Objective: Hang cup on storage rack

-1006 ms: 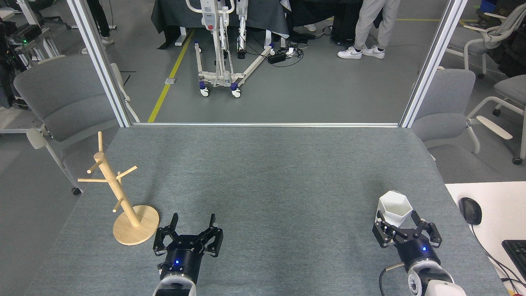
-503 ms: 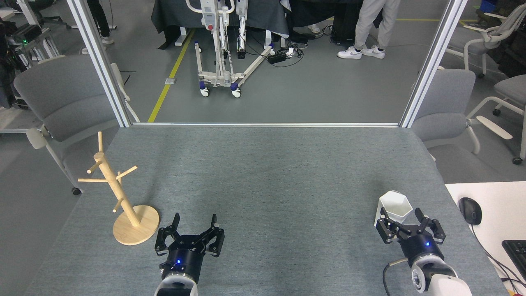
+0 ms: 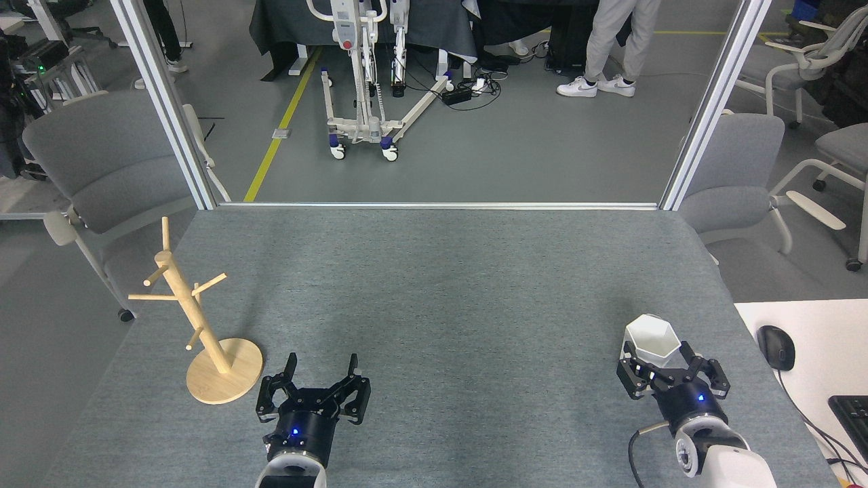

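Your right gripper (image 3: 659,353) sits at the near right corner of the grey felt-covered table (image 3: 441,285), its fingers spread wide around the near side of the white hexagonal cup (image 3: 651,339), which stands upright on the felt with its mouth up. The fingers look close to the cup's walls, but you cannot tell from this view whether they touch it, and the handle is hidden. To do this grasp well, centre the cup between the fingers before you close, press on two opposite flat facets rather than on the edges, and keep the handle side free, since the handle's hole must later slide over a peg. Close gently; a light, tapered cup may tip or squirt forward if you nudge one side first. Your left gripper (image 3: 319,376) rests near the near edge, also wide open and holding nothing, just beside the round base of the wooden mug tree (image 3: 192,318), which stands at the near left corner, well apart from the cup. The felt between cup and rack is bare, so the carry looks unobstructed, though the left gripper sits close to the rack and may crowd your approach. Off the right edge, a mouse (image 3: 776,347) and keyboard (image 3: 853,413) lie on a white desk; chairs flank the far corners.
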You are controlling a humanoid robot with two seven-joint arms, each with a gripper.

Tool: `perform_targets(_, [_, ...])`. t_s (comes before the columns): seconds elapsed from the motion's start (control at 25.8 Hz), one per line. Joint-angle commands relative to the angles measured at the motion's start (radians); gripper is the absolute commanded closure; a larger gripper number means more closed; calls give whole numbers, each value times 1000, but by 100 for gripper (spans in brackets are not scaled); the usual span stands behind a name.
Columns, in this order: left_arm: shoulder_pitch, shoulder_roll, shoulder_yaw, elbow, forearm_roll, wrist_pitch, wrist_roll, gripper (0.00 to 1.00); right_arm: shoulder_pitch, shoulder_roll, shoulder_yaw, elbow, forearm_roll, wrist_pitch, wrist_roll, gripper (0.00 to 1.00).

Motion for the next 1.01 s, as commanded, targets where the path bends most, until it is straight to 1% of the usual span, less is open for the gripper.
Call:
perform_targets(0.0, [0,0,0,0,0,1,0,0,-28,1,4,39,4,2,0,0])
perform_targets(0.15, [0,0,0,0,0,1,0,0,-69,0,4,86,12,2,0,0])
perform_targets(0.35, [0,0,0,0,0,1,0,0,-78,3,6,103,13,22,0,0])
perform_targets(0.46, [0,2,2,0,0,1,0,0,-84,3,7,123,30,39,0,0])
perform_targets(0.62, [2,2,2,-1,0,1,0,0,-91,1,7,128,30,40,0,0])
perform_targets(0.81, [3,2,3,-8,0,0,0,0,-114,1,7,158,30,60,0,1])
perform_targets(0.97, [5,2,2,-15,-2,0,0,0,-114,1,7,166,32,75,0,1])
